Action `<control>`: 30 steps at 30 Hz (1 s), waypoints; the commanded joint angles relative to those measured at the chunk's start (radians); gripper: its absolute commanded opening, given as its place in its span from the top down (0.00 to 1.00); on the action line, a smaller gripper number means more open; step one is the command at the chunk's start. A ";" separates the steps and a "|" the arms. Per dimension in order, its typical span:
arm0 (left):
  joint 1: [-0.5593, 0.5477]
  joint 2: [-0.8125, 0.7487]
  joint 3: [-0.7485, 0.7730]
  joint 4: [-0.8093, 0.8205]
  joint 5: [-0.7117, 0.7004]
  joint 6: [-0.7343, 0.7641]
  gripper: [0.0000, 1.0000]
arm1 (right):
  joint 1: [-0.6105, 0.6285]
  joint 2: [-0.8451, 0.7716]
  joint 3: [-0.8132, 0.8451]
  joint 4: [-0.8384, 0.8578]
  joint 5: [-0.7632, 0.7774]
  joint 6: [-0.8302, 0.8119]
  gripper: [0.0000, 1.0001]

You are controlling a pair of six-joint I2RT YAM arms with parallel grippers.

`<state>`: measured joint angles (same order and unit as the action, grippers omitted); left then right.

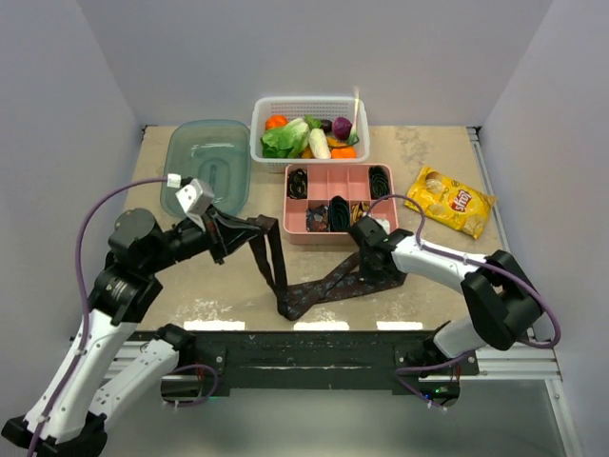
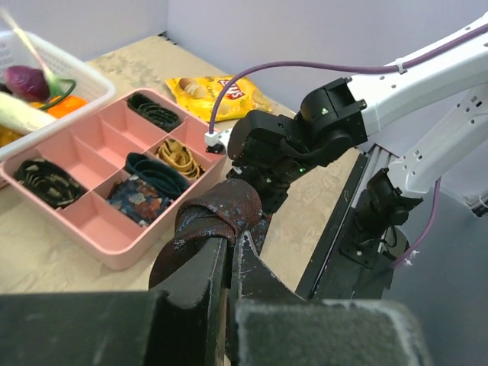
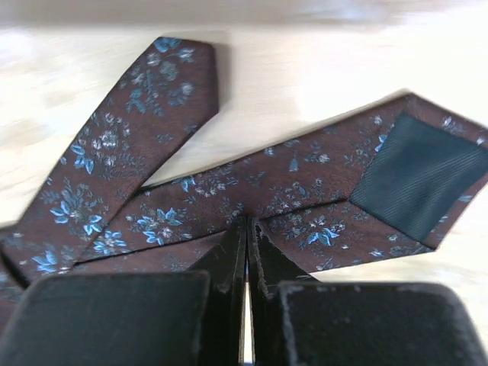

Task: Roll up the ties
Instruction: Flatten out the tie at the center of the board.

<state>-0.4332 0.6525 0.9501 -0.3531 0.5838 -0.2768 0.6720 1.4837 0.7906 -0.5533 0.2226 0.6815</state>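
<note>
The dark brown-maroon tie (image 1: 314, 290) with blue flowers lies folded on the table near the front edge, and two strands rise to my left gripper (image 1: 249, 231). That gripper is shut on the tie's middle, which is wrapped over its fingertips (image 2: 221, 217) and held above the table. My right gripper (image 1: 366, 265) is shut, with its tips down on the tie's wide part (image 3: 305, 191) by the dark lining. Rolled ties sit in the pink tray (image 1: 328, 176): a black coil (image 2: 156, 112), a gold coil (image 2: 177, 155) and a floral one (image 2: 137, 200).
A white basket (image 1: 309, 107) of vegetables stands at the back. A teal plastic lid (image 1: 207, 167) lies at the back left. A yellow chip bag (image 1: 449, 200) lies at the right. Purple cables (image 1: 95, 214) run along both arms.
</note>
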 commanded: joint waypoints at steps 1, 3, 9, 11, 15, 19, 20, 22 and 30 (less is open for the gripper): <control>-0.001 0.117 -0.019 0.216 0.129 -0.015 1.00 | -0.093 -0.042 -0.005 -0.148 0.156 0.007 1.00; -0.001 0.157 -0.002 0.178 0.143 0.028 1.00 | -0.133 -0.062 0.025 -0.168 0.175 0.006 1.00; -0.001 0.200 0.000 0.013 0.024 0.088 1.00 | -0.121 -0.109 0.144 -0.175 0.176 -0.063 1.00; -0.001 0.194 -0.010 -0.033 -0.019 0.087 1.00 | -0.095 -0.100 0.170 -0.162 0.141 -0.085 1.00; -0.001 0.170 -0.013 -0.110 -0.117 0.083 1.00 | -0.016 -0.039 0.206 -0.143 0.135 -0.073 1.00; -0.001 0.131 -0.014 -0.159 -0.156 0.083 1.00 | -0.009 0.050 0.202 -0.120 0.149 -0.031 1.00; -0.001 0.124 -0.016 -0.161 -0.156 0.083 1.00 | -0.018 0.055 0.193 -0.103 0.153 -0.022 1.00; 0.001 0.107 -0.019 -0.167 -0.171 0.083 1.00 | -0.034 0.047 0.179 -0.077 0.138 -0.016 0.91; -0.001 0.107 -0.016 -0.162 -0.156 0.080 1.00 | -0.106 -0.042 0.095 0.044 0.089 0.000 0.24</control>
<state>-0.4332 0.7570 0.9344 -0.5262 0.4301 -0.2150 0.5842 1.5085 0.9089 -0.5930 0.3248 0.6559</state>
